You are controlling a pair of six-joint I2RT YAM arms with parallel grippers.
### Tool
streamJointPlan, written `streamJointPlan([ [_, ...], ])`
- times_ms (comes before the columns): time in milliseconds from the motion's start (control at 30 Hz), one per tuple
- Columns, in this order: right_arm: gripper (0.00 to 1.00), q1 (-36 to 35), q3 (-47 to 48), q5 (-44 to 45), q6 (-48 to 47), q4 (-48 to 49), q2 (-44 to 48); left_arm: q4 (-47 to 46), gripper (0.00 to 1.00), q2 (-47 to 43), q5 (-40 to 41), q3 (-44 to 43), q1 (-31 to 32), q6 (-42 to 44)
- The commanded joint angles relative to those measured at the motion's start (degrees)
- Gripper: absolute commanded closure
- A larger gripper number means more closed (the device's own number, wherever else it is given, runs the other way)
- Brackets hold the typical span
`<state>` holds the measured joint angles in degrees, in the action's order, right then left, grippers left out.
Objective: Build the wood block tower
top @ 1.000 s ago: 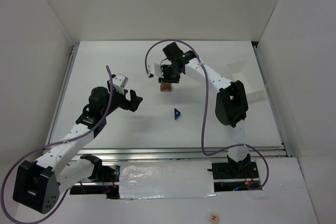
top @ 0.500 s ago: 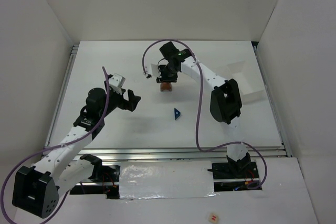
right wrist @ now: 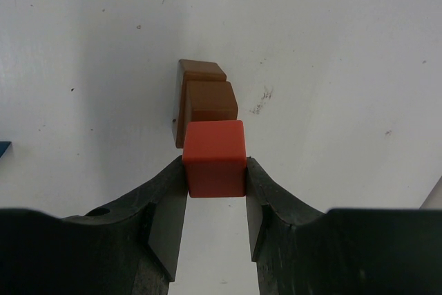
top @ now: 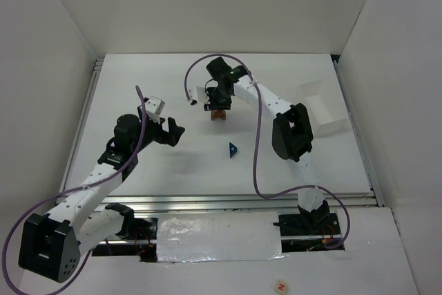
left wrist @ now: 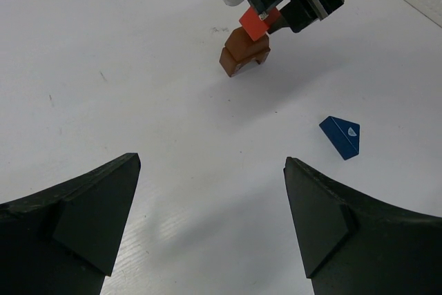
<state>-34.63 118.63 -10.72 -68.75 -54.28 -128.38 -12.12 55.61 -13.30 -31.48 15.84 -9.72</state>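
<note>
My right gripper (right wrist: pixel 215 164) is shut on a red cube (right wrist: pixel 215 159), with a finger pressed on each side. The cube hangs over two stacked brown blocks (right wrist: pixel 206 100) on the white table. In the left wrist view the red cube (left wrist: pixel 257 22) sits tilted right at the top of the brown stack (left wrist: pixel 244 52); I cannot tell if they touch. A blue triangular wedge (left wrist: pixel 341 136) lies on the table to the stack's near right. My left gripper (left wrist: pixel 211 164) is open and holds nothing, well short of the stack. From above, the right gripper (top: pixel 219 101) hides the cube over the brown blocks (top: pixel 219 115).
A white tray (top: pixel 330 124) lies at the table's right side. White walls enclose the table on the left, back and right. The blue wedge (top: pixel 233 149) lies between the two arms, nearer the front than the stack. The left gripper (top: pixel 176 131) hovers left of it.
The right arm has swung slightly left and back with the red cube, staying over the brown stack. The left arm has barely moved.
</note>
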Motion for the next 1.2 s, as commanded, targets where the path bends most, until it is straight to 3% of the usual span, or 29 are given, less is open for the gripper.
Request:
streamJointPlan([
  [0, 0.92, -0.3, 2.9, 0.9, -0.6, -1.0, -1.0, -3.5, 0.01, 0.5, -1.7, 0.4, -0.5, -1.0],
  [1167, 0.84, -0.3, 2.2, 1.7, -0.1, 0.6, -1.8, -3.9, 0.01, 2.3, -3.3, -0.2, -0.6, -0.8],
])
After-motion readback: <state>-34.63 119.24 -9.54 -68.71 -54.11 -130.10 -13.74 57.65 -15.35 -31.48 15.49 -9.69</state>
